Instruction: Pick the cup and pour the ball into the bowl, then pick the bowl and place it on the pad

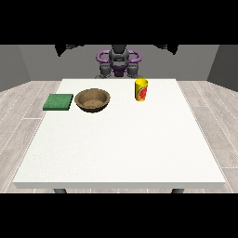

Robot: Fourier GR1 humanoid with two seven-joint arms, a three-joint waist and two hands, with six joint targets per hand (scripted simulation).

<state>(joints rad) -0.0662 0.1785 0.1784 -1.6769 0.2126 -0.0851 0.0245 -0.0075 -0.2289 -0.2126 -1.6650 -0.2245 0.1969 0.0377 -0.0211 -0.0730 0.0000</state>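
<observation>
A yellow cup [141,90] with a red mark stands upright on the white table [121,148], towards the far right. Whatever lies inside it is hidden. A brown wooden bowl [93,100] sits left of the cup, upright and with nothing showing inside. A flat green pad [58,102] lies beside the bowl near the table's left edge. Both hands are raised far behind the table: the hand at the view's left [66,48] and the hand at the view's right [169,47] show only as dark shapes, well away from every object.
The robot's torso [119,62] stands behind the far edge of the table. Grey walls and a wooden floor surround the table. The near half of the tabletop is bare white.
</observation>
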